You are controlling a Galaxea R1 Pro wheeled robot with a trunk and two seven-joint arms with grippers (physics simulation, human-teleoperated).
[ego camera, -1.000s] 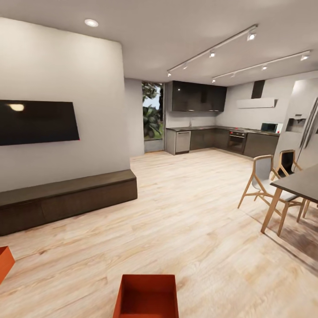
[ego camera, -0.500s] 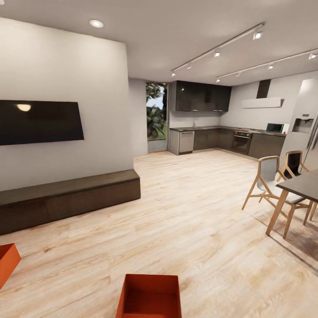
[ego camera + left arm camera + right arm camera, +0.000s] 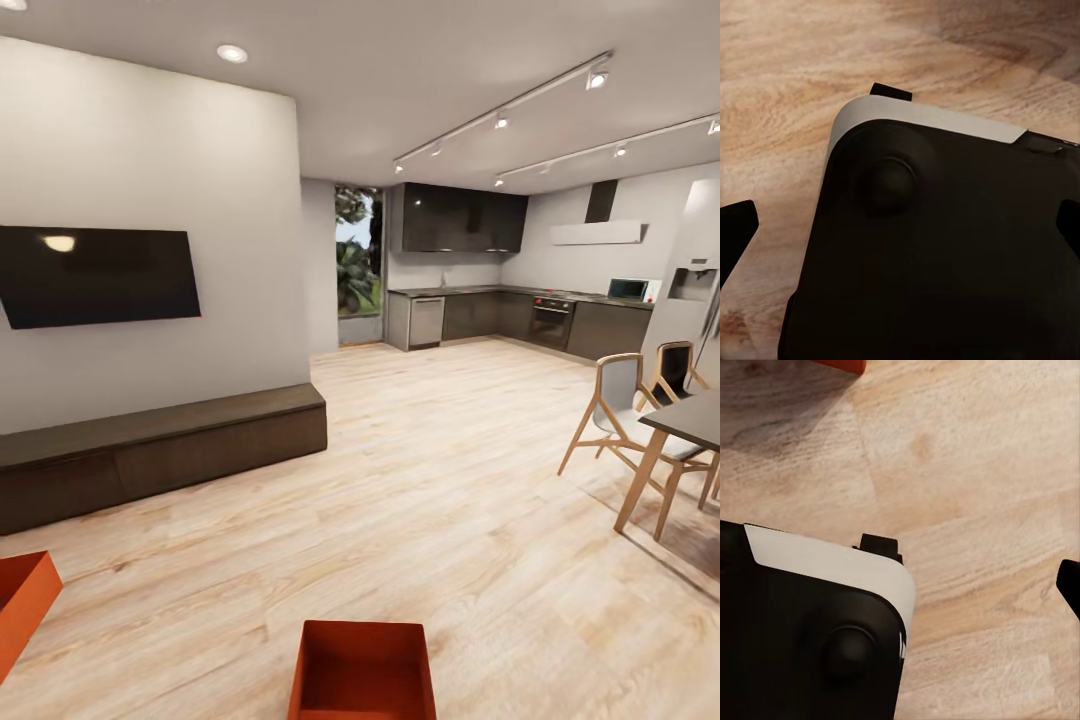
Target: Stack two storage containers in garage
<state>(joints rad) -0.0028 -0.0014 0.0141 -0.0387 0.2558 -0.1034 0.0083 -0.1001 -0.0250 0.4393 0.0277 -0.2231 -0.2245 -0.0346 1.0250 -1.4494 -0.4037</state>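
Observation:
Two orange-red open-top storage containers stand on the pale wood-plank floor of the living room in the head view. One container (image 3: 362, 672) is at the bottom centre, cut off by the picture's edge. The other container (image 3: 22, 600) is at the bottom left, also partly cut off. My left gripper (image 3: 900, 240) hangs open over the robot's dark base, with black fingertips (image 3: 735, 232) at both picture edges and nothing between them. My right gripper (image 3: 900, 585) also looks open and empty, one fingertip (image 3: 1071, 585) showing. A corner of a container (image 3: 840, 364) shows in the right wrist view.
A black TV (image 3: 95, 275) hangs on the white wall above a long low dark cabinet (image 3: 160, 450). A dining table (image 3: 690, 420) with wooden chairs (image 3: 615, 420) stands at the right. The kitchen (image 3: 500, 310) lies at the back across open plank floor.
The whole head view has shifted, so the camera has turned a little to the left. More of the left container now shows. Nothing in the room has moved.

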